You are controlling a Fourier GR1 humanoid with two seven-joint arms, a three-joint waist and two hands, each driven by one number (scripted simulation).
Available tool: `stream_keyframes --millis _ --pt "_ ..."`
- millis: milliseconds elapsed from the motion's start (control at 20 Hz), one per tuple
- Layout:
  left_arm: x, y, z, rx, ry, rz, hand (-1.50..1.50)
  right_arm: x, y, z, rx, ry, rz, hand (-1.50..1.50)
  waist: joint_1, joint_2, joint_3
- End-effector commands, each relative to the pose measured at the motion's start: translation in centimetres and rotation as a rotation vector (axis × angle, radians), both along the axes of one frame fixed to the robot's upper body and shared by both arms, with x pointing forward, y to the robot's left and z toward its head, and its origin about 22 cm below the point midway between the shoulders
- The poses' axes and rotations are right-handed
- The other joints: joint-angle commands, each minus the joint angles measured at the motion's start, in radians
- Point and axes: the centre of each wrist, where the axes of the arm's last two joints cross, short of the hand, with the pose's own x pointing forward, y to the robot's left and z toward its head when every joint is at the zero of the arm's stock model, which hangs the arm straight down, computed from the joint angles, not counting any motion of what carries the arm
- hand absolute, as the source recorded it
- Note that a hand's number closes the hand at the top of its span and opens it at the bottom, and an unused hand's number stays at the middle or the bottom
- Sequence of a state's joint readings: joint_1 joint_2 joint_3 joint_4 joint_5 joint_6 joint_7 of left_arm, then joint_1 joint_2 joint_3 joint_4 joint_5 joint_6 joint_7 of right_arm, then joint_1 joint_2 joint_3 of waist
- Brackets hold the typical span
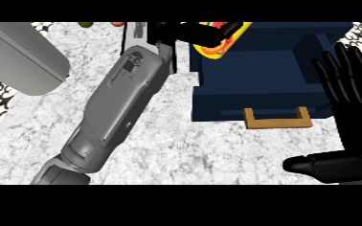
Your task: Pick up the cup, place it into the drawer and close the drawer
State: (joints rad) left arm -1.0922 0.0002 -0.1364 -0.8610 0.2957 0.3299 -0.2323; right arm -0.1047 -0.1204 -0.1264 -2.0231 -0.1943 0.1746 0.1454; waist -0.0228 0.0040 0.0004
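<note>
Over the open dark blue box-shaped drawer point(268, 76) with its brown wooden handle point(278, 120), the black left hand point(194, 33) is holding the yellow and red cup point(228, 45), fingers curling round it. By the right edge, the black right hand point(343, 84) is resting open, fingers up, above the white stone counter point(176, 148).

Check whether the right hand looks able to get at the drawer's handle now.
Probably yes: the right hand is open at the drawer's right edge, nothing between it and the handle. The left hand holds the cup at the far corner.
</note>
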Motion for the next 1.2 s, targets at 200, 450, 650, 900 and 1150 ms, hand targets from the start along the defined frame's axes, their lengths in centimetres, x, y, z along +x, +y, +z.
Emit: stream_keyframes --millis 200,450,650,900,1150 --pt "1.2 -2.0 -1.0 0.046 0.049 0.021 1.50 1.2 0.5 1.6 -0.010 -0.004 0.017 -1.50 -0.011 0.002 0.000" --pt "1.5 -3.0 -1.5 0.113 0.097 0.036 1.50 0.2 -0.4 -0.4 -0.001 -0.009 0.026 -1.50 -0.034 0.006 0.001" --pt "1.5 -3.2 -2.8 0.173 0.062 0.056 1.50 0.8 1.0 -0.2 0.006 -0.026 0.046 -1.50 -0.049 0.012 0.001" --pt "1.4 -3.0 -4.2 0.208 0.068 0.037 1.50 1.2 1.9 -0.9 -0.004 -0.010 0.063 -1.50 -0.068 0.018 0.001" --pt "1.4 -3.3 -4.6 0.325 0.096 0.075 1.50 1.5 0.9 0.4 0.016 -0.045 0.081 -1.50 -0.099 0.024 0.002"
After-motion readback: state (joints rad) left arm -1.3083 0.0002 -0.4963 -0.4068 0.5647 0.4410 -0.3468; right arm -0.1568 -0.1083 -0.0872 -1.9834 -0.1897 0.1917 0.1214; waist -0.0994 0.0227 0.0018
